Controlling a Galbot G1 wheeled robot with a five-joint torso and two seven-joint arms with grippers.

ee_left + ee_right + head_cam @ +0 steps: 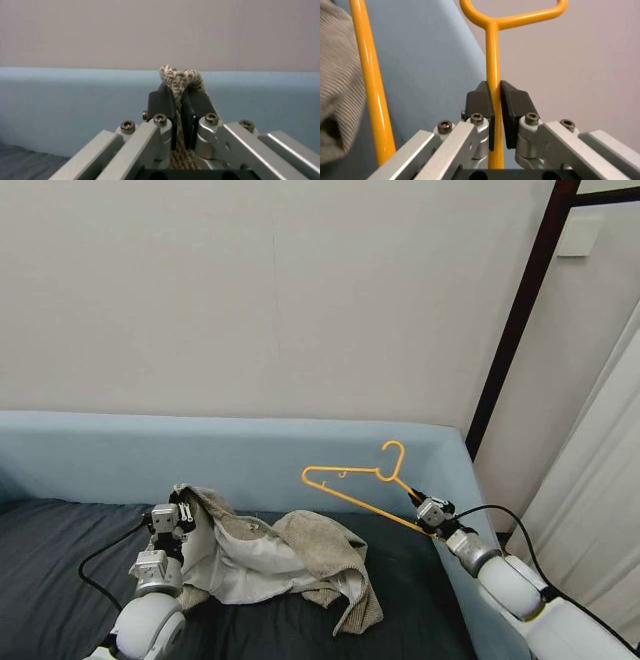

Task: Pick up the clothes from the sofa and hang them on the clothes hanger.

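Open air above sofa (40,540), backrest (200,455) behind, armrest (455,465) right.

My left arm (150,625) runs off the bottom edge at lower left, and my right arm (530,600) leaves at the lower right corner. The sofa (250,450) is cut by the left and bottom edges. My left hand (180,508) hides the pinched fold of the clothes (290,560). The hook of the hanger (492,56) is cropped in the right wrist view.

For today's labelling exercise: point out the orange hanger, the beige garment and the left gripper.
orange hanger (350,497), head view, on its long bar.
beige garment (292,546), head view, on its crumpled middle.
left gripper (179,100), left wrist view, midway between its fingertips.
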